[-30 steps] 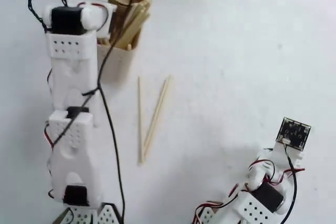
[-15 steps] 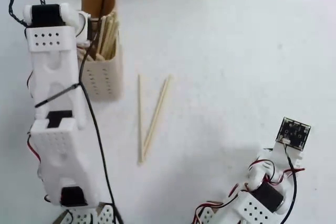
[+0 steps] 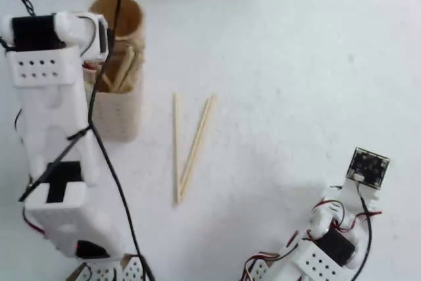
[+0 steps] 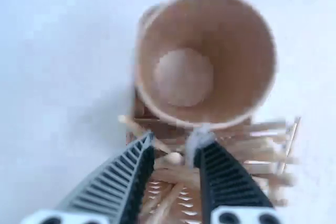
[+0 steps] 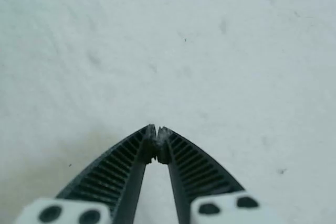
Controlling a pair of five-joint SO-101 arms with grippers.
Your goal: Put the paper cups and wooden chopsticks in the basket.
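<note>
Leftward my arm has swung, and the basket, with a paper cup in it, has shifted along too. My left gripper hangs just above the basket, jaws parted and gripping nothing. Three loose chopsticks beside the basket are my next job.

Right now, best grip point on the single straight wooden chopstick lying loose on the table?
Grip the single straight wooden chopstick on its far half, where it lies apart from the slanted wooden pair; at the near end they converge, probably touching. It lies flat on the white table, so come straight down, jaws closing across its width.
</note>
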